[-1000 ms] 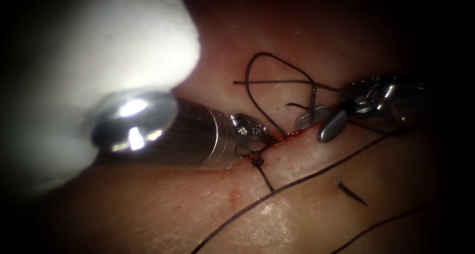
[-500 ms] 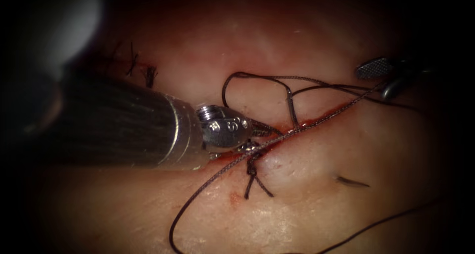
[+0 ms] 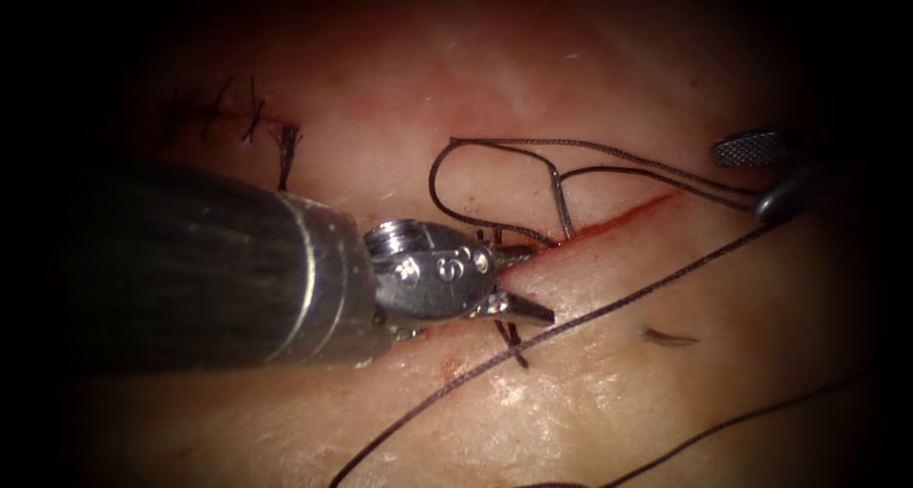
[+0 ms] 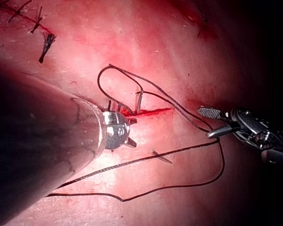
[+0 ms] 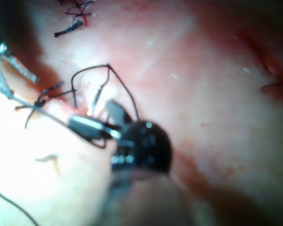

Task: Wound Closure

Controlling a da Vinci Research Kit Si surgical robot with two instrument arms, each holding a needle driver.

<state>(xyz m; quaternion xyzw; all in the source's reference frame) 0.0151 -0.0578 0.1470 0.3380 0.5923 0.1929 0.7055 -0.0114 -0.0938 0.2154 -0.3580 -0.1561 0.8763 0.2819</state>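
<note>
Thread was gripped by neither tool: the left tool stood with jaws parted and empty at the cut, straddling a knot, probably to stay close to its tails. The right tool, also parted, sat well off at the cut's right end with strands draped at its near jaw. A slack loop and a stiff grey piece, perhaps the needle, entering the cut's far lip, crowded the tissue between them, with a cut end nearer and older stitches far left.
</note>
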